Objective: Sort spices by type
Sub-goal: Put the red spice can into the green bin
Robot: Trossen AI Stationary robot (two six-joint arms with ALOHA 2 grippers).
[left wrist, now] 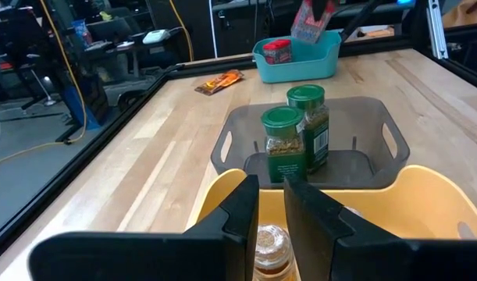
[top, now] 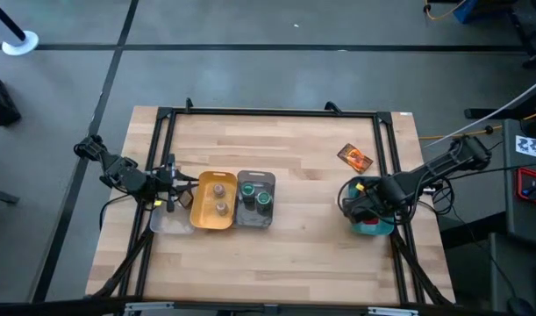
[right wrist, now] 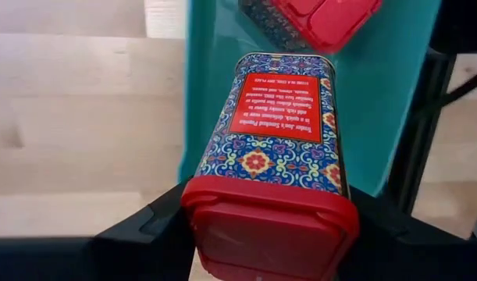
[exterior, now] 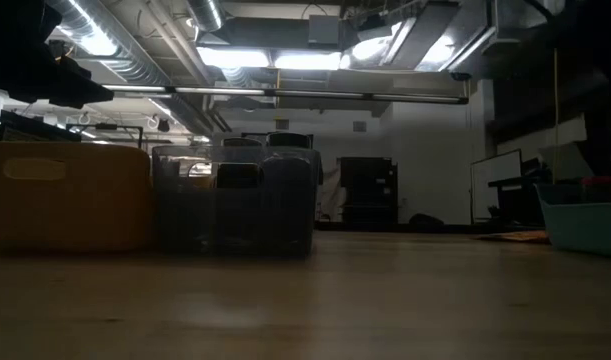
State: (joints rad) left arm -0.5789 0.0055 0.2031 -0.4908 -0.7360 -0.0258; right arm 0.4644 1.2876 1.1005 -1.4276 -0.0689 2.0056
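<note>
Pale butcher-block planks make up my work surface [top: 294, 175], framed by black rails, with a dim lab room beyond it. At the right edge I have the right gripper [top: 366, 204] over the teal tray [top: 373, 230], its fingers clamped on a red-lidded box [right wrist: 273, 168] with blue patterned sides and a red label. A second red box [right wrist: 320, 19] lies in that tray just past the held one. Left of centre sit the yellow tray [top: 197, 211] and, touching its right side, the grey tray [top: 250, 218]. Two green-lidded jars [left wrist: 297, 136] stand upright side by side in the grey one, and two tan jars [top: 220, 197] stand in the yellow one. My left gripper [top: 173, 193] hangs at the yellow tray's left rim with its fingers [left wrist: 238, 218] close together and nothing between them; one tan jar shows just beyond the narrow gap. One brown-orange packet [top: 355, 158] lies flat on the bare wood, far of the teal tray. A clear tray [top: 167, 224] sits left of the yellow one.
</note>
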